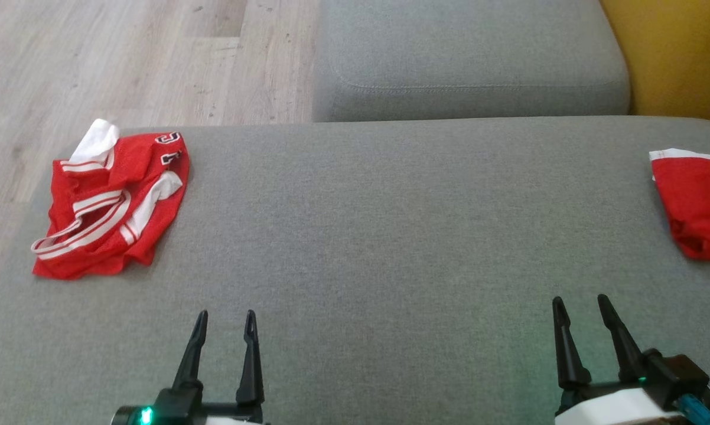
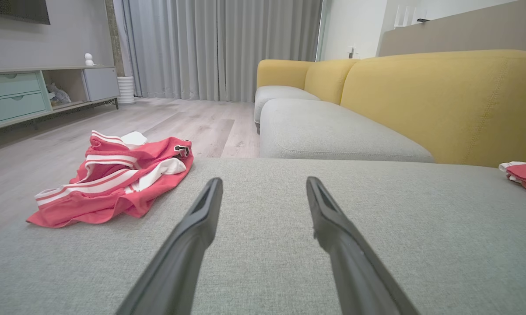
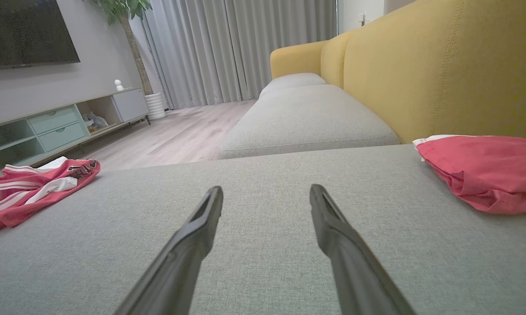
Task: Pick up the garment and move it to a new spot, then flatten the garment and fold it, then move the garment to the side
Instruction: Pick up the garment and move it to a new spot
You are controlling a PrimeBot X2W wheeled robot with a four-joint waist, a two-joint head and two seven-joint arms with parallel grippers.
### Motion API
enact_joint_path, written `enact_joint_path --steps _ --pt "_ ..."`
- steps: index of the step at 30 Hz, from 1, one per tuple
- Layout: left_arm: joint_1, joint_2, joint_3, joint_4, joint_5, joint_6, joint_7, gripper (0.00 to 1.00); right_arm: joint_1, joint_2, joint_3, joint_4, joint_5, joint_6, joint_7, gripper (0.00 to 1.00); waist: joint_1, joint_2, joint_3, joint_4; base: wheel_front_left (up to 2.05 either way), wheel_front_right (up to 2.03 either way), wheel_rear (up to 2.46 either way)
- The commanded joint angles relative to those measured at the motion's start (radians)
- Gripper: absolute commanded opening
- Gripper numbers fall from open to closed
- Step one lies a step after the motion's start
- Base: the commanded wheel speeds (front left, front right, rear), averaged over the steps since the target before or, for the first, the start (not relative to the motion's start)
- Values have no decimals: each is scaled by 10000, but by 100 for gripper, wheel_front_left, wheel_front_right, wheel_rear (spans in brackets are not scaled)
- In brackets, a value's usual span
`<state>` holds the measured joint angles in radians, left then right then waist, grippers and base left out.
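Observation:
A crumpled red garment (image 1: 110,203) with white stripes lies at the far left of the grey cushion (image 1: 390,236), close to its left edge; it also shows as a red garment (image 2: 114,179) ahead-left of my left fingers and a red garment (image 3: 31,186) at the left of the right wrist view. My left gripper (image 1: 225,321) stands open near the front edge, well to the garment's right and nearer me, with nothing between its fingers. My right gripper (image 1: 579,304) is open too, at the lower right, empty.
A second red cloth (image 1: 694,203) with a white hem lies at the cushion's right edge, seen as a red cloth (image 3: 486,170) in the right wrist view. Another grey seat (image 1: 467,59) and a yellow backrest (image 1: 674,53) lie beyond. Wooden floor (image 1: 124,59) is at left.

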<state>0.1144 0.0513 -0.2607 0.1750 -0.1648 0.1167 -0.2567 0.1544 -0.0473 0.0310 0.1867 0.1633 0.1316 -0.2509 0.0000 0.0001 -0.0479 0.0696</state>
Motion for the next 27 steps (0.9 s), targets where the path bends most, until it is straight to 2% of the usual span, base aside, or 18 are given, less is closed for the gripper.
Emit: enact_joint_path --steps 1,18,23,27 --pt "-167 -11 366 -263 81 -7 -51 100 -275 -49 264 -294 -130 -9 -108 100 0 -1 -37 -30 0 0 0" --pt "-140 -11 353 -276 167 -131 -51 100 -162 -31 185 -148 -60 -9 -108 100 0 -1 -94 184 0 0 0" --pt "-198 -11 264 -295 266 -138 -51 100 -123 -31 67 -69 -63 -9 -108 100 0 -1 -51 557 0 0 0" --pt "-283 -11 235 -297 351 -136 -51 100 -95 -31 137 -56 -105 -9 -108 100 0 -1 -8 1173 0 0 0"
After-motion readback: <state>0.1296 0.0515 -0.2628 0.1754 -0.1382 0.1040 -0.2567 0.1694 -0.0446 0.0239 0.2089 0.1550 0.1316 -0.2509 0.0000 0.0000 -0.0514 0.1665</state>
